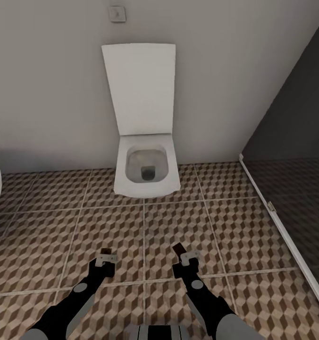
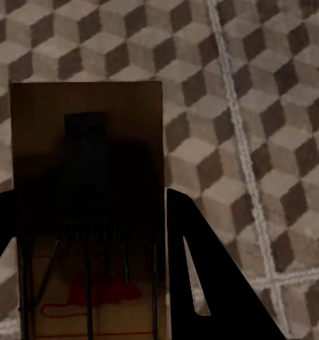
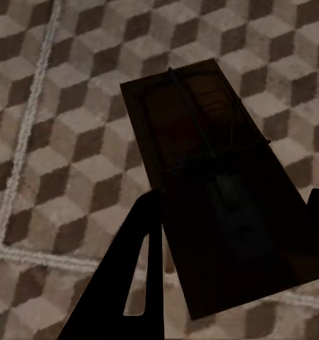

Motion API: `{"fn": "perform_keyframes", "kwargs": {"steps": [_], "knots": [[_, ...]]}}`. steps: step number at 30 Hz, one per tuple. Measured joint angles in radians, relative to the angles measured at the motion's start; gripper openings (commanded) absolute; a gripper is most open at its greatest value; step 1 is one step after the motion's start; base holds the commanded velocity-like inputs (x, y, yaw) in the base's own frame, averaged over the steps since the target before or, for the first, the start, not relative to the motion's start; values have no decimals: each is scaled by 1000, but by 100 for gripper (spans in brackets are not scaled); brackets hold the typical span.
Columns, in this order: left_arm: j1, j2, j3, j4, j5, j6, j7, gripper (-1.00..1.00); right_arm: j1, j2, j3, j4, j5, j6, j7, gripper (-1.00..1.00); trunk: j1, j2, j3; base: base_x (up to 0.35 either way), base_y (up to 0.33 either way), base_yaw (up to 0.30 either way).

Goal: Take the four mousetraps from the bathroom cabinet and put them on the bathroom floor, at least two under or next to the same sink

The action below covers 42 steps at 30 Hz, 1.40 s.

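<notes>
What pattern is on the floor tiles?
The bathroom floor has a brown, beige and white 3D-cube pattern with pale grout lines, clearest in the head view.

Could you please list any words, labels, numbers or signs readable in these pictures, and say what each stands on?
None can be read.
Mousetrap in the left gripper: a red mark low on its board, too blurred to read.
Mousetrap in the right gripper: too dark to tell.
Wall plate above the toilet: no legible marking.

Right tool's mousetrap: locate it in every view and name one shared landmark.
Head view: mousetrap, small, low centre, held in the right tool.
Right wrist view: dark board, centre, between the fingers.
Left wrist view: a different mousetrap.
Shared landmark: cube-patterned floor.
</notes>
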<state>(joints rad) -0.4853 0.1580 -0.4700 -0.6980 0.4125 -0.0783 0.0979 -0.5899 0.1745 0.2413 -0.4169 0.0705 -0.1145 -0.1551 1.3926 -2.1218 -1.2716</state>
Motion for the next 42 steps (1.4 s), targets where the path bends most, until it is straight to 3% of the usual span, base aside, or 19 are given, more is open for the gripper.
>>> {"fn": "perform_keyframes", "kwargs": {"steps": [19, 42], "knots": [[0, 0, -2, 3, 0, 0, -1, -100, 0, 0, 0, 0, 0, 0, 0, -100, 0, 0, 0, 204, -90, 0], [0, 0, -4, 3, -1, -1, -1, -100, 0, 0, 0, -1, 0, 0, -2, -100, 0, 0, 0, 137, 47, 0]]}}
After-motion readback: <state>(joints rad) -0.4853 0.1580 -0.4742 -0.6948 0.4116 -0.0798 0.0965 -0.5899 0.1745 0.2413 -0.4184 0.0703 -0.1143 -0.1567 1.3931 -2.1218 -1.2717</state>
